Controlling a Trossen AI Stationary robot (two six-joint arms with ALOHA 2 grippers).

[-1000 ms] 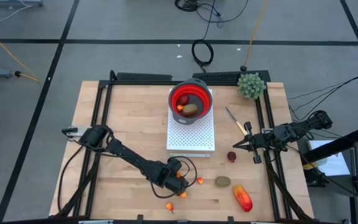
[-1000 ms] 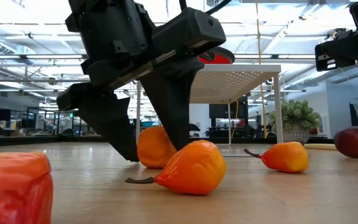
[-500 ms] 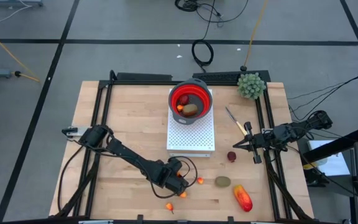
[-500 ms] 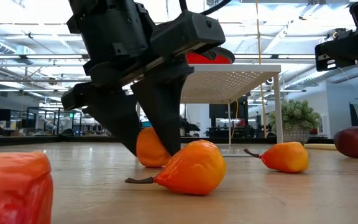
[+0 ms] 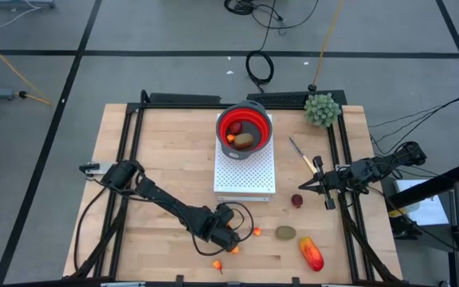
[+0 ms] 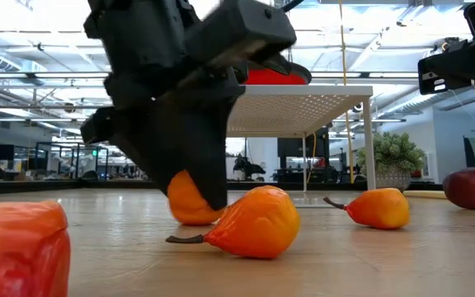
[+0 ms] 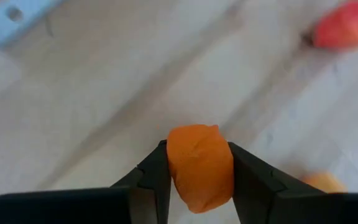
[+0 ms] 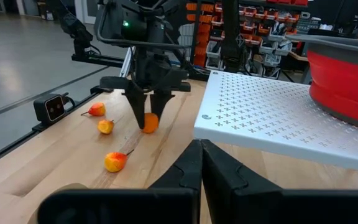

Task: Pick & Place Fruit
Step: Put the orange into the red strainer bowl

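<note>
My left gripper (image 5: 230,237) stands near the table's front, pointing steeply down, shut on a small orange fruit (image 7: 199,165) that also shows in the low view (image 6: 186,202). Other small orange fruit lie close by (image 5: 256,232) (image 5: 218,263) (image 6: 258,223). A brown-green oval (image 5: 285,233), a red-orange oblong (image 5: 311,253) and a dark-red ball (image 5: 296,200) rest on the wood to the right. A red bowl (image 5: 245,127) with fruit in it sits on a white perforated stand (image 5: 245,171). My right gripper (image 5: 303,188) waits shut at the right side, level. My left gripper pinches the small orange fruit by its two opposite sides (image 7: 173,163) between its two fingers (image 7: 248,177). The fingers come from above, slanting down. The fruit's underside still seems to rest on the table (image 6: 190,221).
A green spiky ball plant (image 5: 322,109) stands at the far right corner. A yellow-handled knife (image 5: 301,155) lies right of the stand. Black rails (image 5: 126,143) run along the table's left and right sides. Bare wood lies left of the stand.
My left gripper has stayed in place, rolled slightly at the wrist, and shut its wide-open fingers onto the small orange fruit. The fruit has been nudged a little along the table between them.
</note>
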